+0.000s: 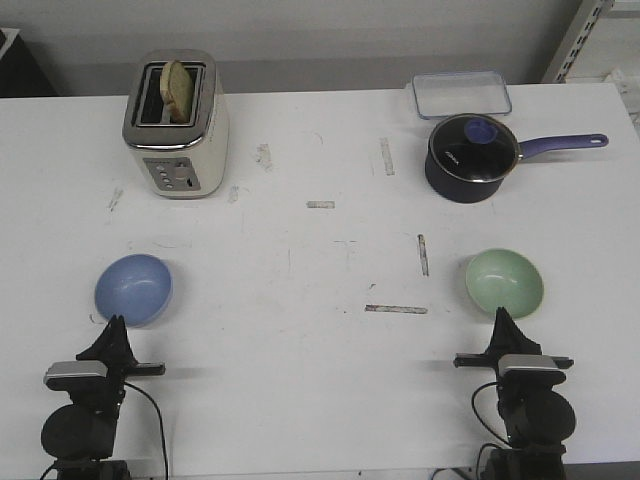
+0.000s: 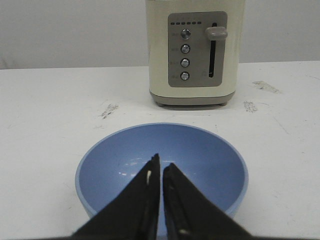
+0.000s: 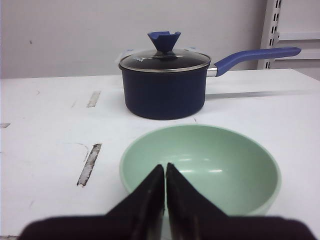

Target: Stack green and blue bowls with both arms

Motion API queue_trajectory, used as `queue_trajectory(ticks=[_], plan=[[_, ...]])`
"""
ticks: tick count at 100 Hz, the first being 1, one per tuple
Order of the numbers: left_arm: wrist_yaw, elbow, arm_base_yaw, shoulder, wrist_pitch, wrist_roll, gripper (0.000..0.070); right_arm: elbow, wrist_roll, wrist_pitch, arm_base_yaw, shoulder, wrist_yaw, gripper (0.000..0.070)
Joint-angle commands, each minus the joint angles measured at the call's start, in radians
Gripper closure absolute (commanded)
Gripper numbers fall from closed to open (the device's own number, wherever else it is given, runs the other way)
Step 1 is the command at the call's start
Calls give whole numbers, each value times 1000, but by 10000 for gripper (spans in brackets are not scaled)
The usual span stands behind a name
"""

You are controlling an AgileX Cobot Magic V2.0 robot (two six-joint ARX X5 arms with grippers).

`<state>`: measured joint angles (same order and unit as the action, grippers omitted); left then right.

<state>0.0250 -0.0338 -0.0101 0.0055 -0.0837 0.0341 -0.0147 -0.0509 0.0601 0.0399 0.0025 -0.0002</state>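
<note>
Closed and empty, the left tool [image 1: 117, 322] and right tool [image 1: 502, 314] were each found just short of a bowl, blue bowl [image 1: 133, 289] directly ahead of the left, green bowl [image 1: 504, 282] ahead of the right, well apart on the desk [image 1: 320, 330].

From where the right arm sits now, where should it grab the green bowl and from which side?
Probably the near rim of the green bowl, approached from the robot's side. The bowl sits upright and open directly ahead of the right gripper, and its thin rim is the only pinchable edge; the gripper would need to open first.
</note>
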Motion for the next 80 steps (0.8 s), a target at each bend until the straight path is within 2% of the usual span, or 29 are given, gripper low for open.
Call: queue_trajectory(ticks=[1,52,60,80], plan=[[2,20,-1,-2,-16,-4,697,2,-12,-12,1,-2,0,700],[2,20,-1,-2,-15,-4,697,2,-12,-12,1,-2,1,700],[2,20,-1,-2,-15,-4,697,2,23,-16,1,-2,1,700],[2,20,-1,-2,-15,-5,697,2,22,-15,1,-2,0,700]])
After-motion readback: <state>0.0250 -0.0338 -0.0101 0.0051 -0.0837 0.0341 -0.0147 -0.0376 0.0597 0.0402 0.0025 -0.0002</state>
